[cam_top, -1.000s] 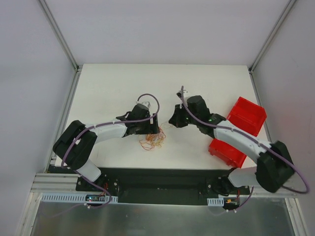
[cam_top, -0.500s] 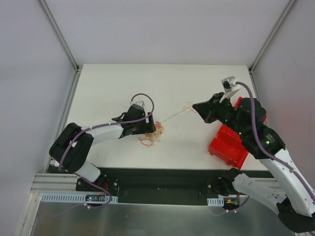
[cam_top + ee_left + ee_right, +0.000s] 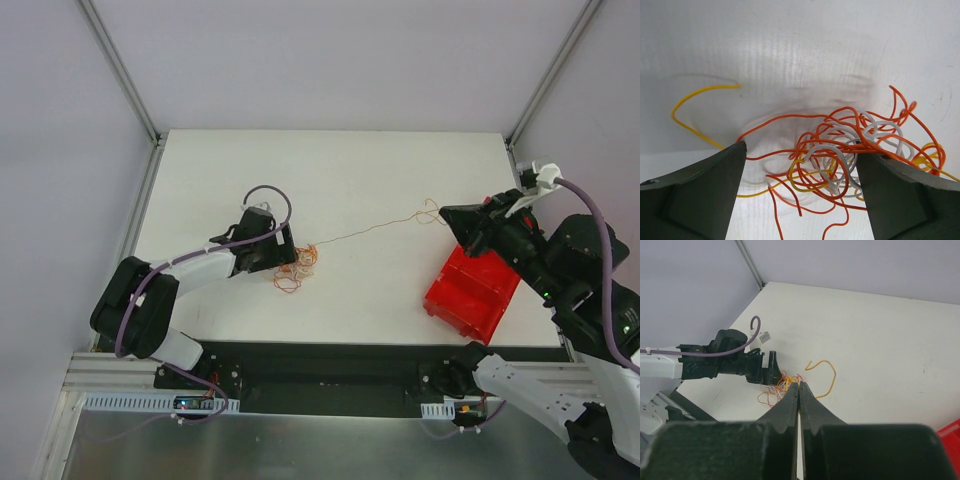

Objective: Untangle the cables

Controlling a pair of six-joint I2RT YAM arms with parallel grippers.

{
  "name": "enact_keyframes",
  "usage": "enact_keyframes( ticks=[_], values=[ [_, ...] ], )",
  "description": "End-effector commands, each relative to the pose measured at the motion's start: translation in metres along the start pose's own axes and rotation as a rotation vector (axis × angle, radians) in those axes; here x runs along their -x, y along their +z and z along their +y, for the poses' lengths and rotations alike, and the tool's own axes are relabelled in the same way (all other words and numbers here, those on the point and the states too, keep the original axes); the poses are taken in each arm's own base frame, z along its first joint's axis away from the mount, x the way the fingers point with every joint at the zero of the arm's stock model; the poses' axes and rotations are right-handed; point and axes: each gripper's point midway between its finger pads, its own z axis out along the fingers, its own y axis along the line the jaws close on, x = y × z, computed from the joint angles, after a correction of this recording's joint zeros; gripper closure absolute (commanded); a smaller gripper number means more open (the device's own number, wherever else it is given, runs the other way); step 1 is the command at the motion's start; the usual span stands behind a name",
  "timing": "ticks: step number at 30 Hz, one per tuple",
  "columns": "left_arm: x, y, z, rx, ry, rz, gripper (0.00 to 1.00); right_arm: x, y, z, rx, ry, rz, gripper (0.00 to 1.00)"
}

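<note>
A tangle of thin curly cables [image 3: 295,270], red-orange, yellow-orange and whitish, lies on the white table left of centre. My left gripper [image 3: 286,252] is open and low over its left side. In the left wrist view the tangle [image 3: 845,150] lies between the spread fingers of the left gripper [image 3: 800,192]. My right gripper [image 3: 447,213] is raised at the right, shut on one yellow-orange cable [image 3: 370,230] that stretches taut from the tangle. In the right wrist view the right gripper [image 3: 799,386] has its jaws together, and the cable's free end [image 3: 831,375] curls beside them.
A red bin [image 3: 475,292] sits at the table's right front, under my right arm, which partly hides it. The white table [image 3: 330,170] has metal frame rails [image 3: 140,110] along its left and right sides.
My right gripper has risen and swung right, drawing the yellow-orange cable out taut from the tangle. My left gripper and the tangle have shifted a little to the left.
</note>
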Motion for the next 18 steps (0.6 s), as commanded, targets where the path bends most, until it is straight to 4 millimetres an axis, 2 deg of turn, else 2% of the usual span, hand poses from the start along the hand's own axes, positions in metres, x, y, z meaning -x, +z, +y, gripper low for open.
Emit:
enact_keyframes(
  ticks=[1, 5, 11, 15, 18],
  values=[
    [-0.006, -0.01, 0.027, 0.065, 0.001, 0.025, 0.1, 0.031, -0.022, -0.01, -0.062, -0.07, -0.064, 0.99],
    [-0.007, -0.009, 0.039, 0.094, -0.035, 0.034, 0.02, 0.045, -0.043, -0.02, -0.128, -0.077, -0.086, 1.0],
    [-0.013, -0.005, 0.055, 0.133, -0.074, 0.055, 0.02, 0.04, -0.06, -0.034, -0.182, -0.08, -0.132, 1.0],
    [-0.008, -0.008, 0.06, 0.135, -0.086, 0.037, 0.01, 0.048, -0.078, -0.057, -0.304, -0.115, -0.165, 1.0],
    [-0.002, -0.011, 0.068, 0.15, -0.108, 0.016, 0.01, 0.05, -0.086, -0.058, -0.304, -0.136, -0.177, 1.0]
  ],
)
